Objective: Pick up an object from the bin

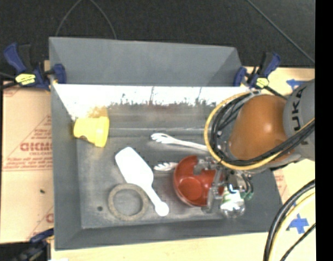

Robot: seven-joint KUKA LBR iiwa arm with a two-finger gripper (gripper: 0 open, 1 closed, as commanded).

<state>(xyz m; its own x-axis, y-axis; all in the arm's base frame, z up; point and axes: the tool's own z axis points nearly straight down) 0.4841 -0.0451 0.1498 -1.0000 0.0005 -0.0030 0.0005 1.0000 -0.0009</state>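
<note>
Your hand [216,188] is low in the bin, right up against the red cup [188,189], which lies just beside it on the side away from the arm. You cannot tell whether the hand is released or clenched. Judge this as the grasping step, with no lift yet. Next, confirm the cup's rim is caught before raising. The white scoop [138,174] and grey ring [126,201] lie beyond the cup, well clear.
</note>
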